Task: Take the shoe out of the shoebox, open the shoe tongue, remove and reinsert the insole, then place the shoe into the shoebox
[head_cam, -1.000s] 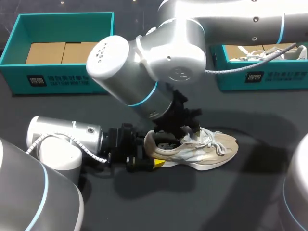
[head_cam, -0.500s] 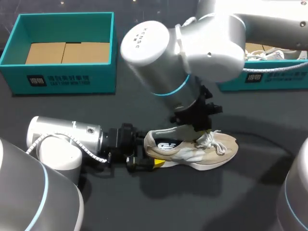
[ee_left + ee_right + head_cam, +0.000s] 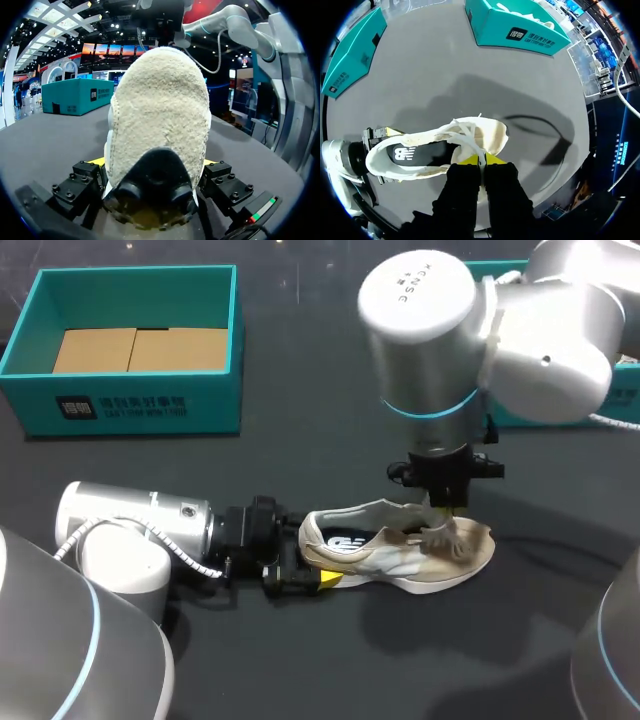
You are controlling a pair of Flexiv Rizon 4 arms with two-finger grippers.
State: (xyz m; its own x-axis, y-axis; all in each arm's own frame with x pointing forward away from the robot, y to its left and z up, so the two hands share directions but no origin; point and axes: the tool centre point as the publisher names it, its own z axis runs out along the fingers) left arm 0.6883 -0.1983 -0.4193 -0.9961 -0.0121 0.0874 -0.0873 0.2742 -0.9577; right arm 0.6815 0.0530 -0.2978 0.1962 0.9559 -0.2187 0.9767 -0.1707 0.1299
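A beige shoe (image 3: pixel 400 555) lies on its sole on the dark table, toe to the right. Its dark insole (image 3: pixel 417 151) shows in the opening. My left gripper (image 3: pixel 310 567) lies low at the heel (image 3: pixel 160 115) and is open, with the heel between its fingers (image 3: pixel 80 185). From above, my right gripper (image 3: pixel 445 514) hangs over the laces (image 3: pixel 462 132), its yellow tips (image 3: pixel 480 160) shut on the tongue (image 3: pixel 405 510), which is drawn toward the toe. An empty teal shoebox (image 3: pixel 130 405) with a cardboard floor stands at the back left.
A second teal box (image 3: pixel 620 395) at the back right is mostly hidden behind my right arm; in the right wrist view this box (image 3: pixel 520 25) holds a white shoe. Bare table lies in front of the beige shoe.
My right arm has swung right, from over the shoe's opening to over the laces, and its fingers have closed. The tongue has come forward and the insole shows. The left arm has stayed put.
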